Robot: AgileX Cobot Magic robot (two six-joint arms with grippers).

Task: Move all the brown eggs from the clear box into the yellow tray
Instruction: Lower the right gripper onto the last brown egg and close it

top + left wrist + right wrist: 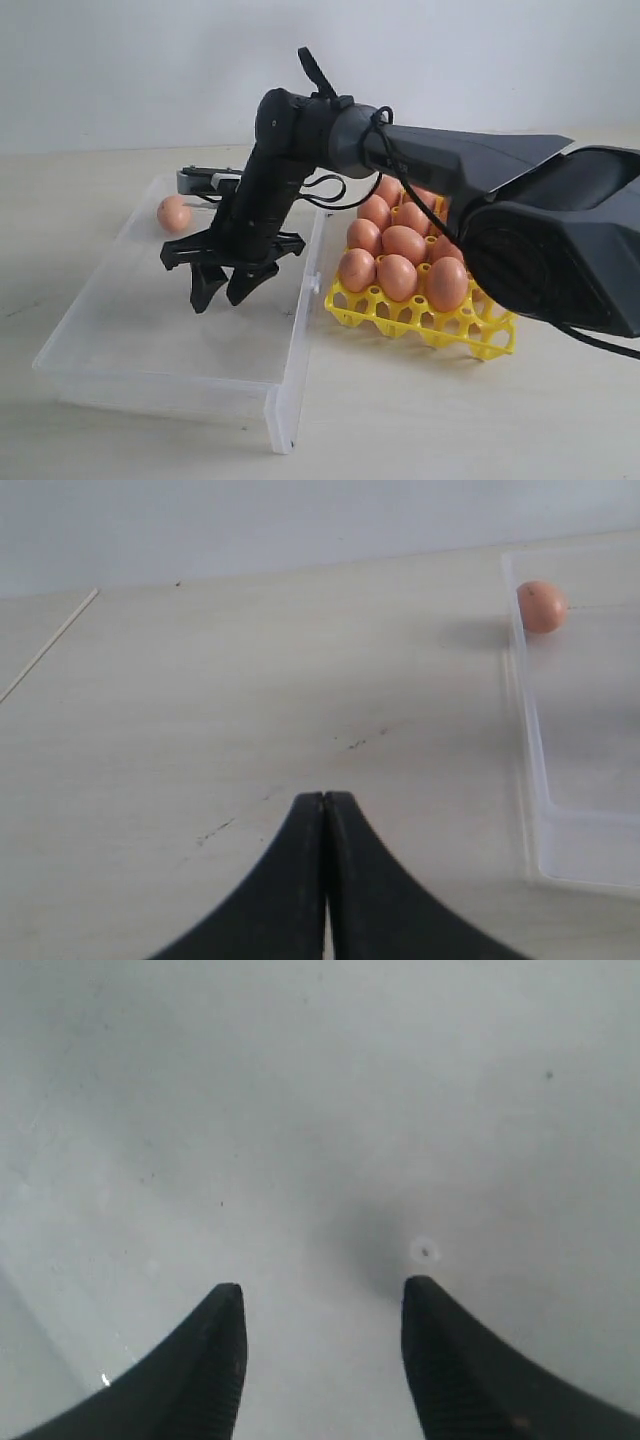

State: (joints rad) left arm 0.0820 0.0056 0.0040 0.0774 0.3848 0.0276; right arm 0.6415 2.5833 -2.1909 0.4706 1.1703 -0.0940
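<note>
Eggs [404,243] crowd the yellow tray [470,335]; one brown egg [173,213] lies in the far corner of the clear box [120,340], while the right gripper [220,297] hangs part-open and empty low over the box's middle. Left gripper [325,800] rests closed.

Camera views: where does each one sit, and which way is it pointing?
Exterior view: off the arms, looking across the table at the clear box and yellow tray; right arm and open right tool show.
Left wrist view: on the left wrist, looking over bare table toward the box's corner; shut left tool shows.
Right wrist view: on the right wrist, facing a pale surface; only the right tool shows.
Shared: the first two show the lone brown egg.
</note>
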